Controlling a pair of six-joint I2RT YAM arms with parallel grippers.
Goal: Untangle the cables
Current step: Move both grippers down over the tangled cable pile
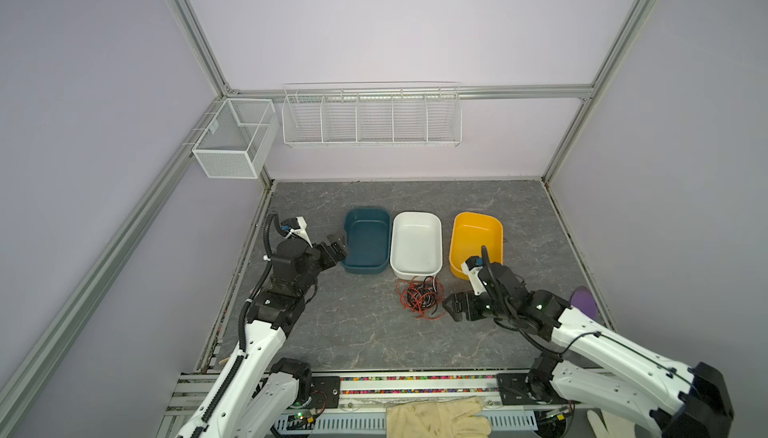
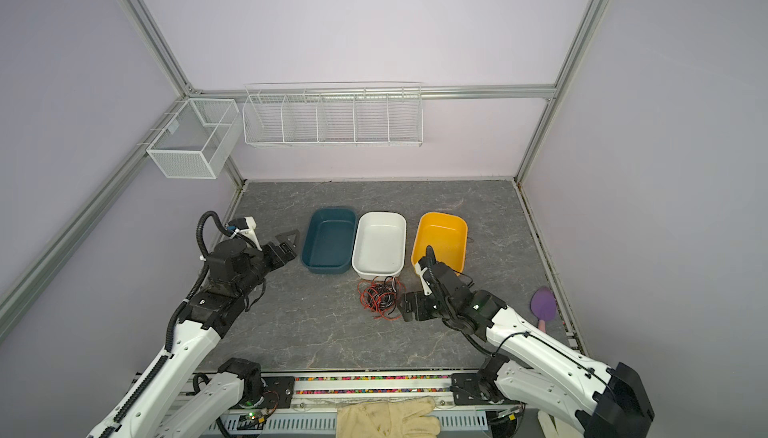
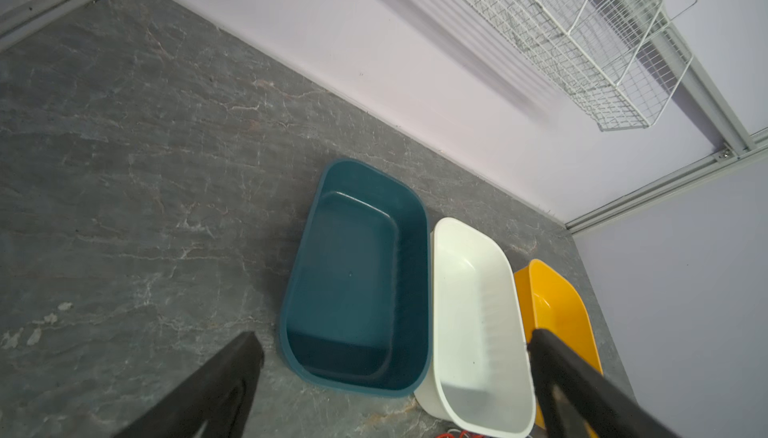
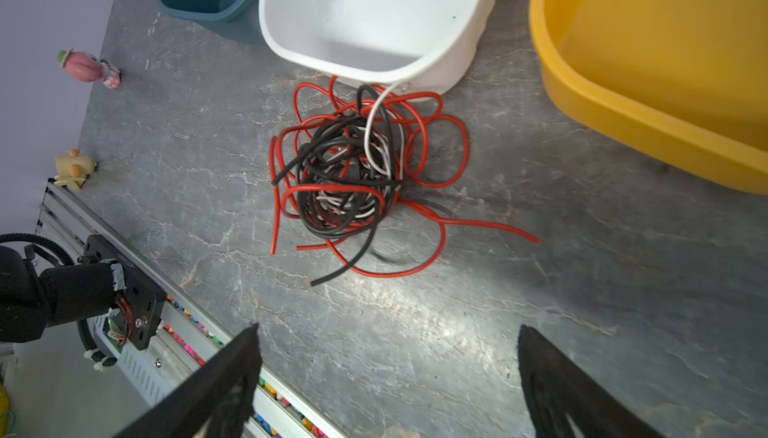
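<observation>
The cables (image 4: 353, 166) at the white bin's (image 4: 457, 62) six o'clock may lift as one clump if the right gripper (image 4: 388, 328), gaping like the left gripper (image 3: 392, 334), pinches several.

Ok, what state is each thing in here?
cables: tangled in one heap on the table, ungripped.
teal tub: upright, empty.
white tub: upright, empty.
yellow tub: upright, visible part empty.
wire rack: empty.
left gripper: open, holding nothing.
right gripper: open, holding nothing.

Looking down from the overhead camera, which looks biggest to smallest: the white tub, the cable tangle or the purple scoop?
In a top view, largest to smallest:
1. white tub
2. cable tangle
3. purple scoop
</observation>
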